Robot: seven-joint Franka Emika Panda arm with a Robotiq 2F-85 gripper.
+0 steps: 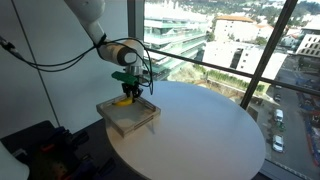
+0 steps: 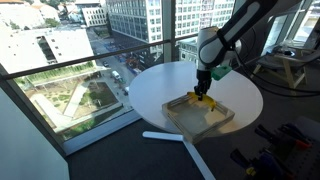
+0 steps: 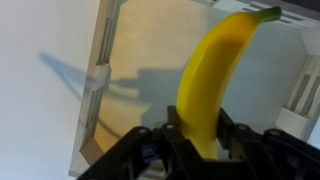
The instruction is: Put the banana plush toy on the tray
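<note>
The banana (image 3: pixel 213 80) is pinched at its low end by the jaws, which are shut tight on it. Its long side runs from the bottom middle of the wrist view to the upper right, and its tip points there. The tray (image 3: pixel 140 50) lies right under it on the desk (image 1: pixel 210 130) — so I think the way to go is straight down.

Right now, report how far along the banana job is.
Done: the claw is shut on the banana plush toy. In hand: the toy hangs over the wooden tray, inside its walls. Left: lower it, open the claw, leave it lying on the tray's base.
</note>
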